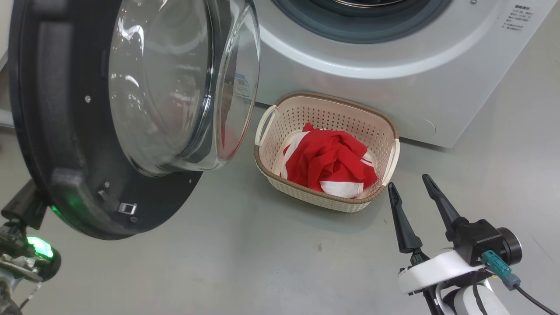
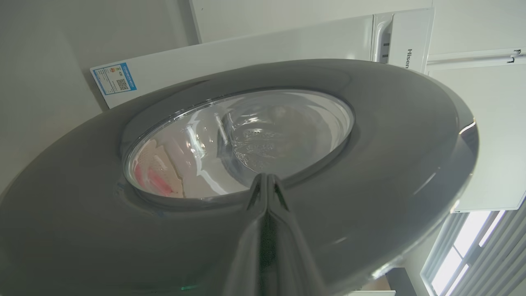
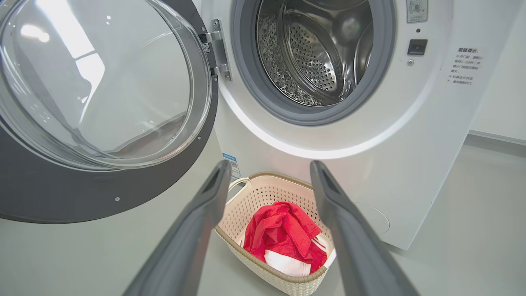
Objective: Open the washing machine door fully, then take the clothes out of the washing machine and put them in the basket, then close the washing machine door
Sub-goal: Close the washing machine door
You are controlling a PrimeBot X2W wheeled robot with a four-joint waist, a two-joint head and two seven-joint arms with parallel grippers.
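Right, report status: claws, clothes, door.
Left claw shut, tips at the outer face of the washing machine door; right claw open, empty. Clothes in the basket, drum looks empty. Door open, not yet closed; nothing seen across the opening.

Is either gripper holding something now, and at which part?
Nothing is held. The right gripper stands open and empty; the left gripper is shut on nothing, tips by the washing machine door.

Recorded one white front-loading washing machine (image 3: 411, 123). One large round glossy black door (image 1: 57, 131) with a clear glass bowl window. One cream perforated plastic basket (image 1: 332, 116) with a brown woven-look rim and two white side handles (image 1: 264, 124). One heap of red-and-white fabric clothes (image 1: 328, 162); garment number could not be resolved.
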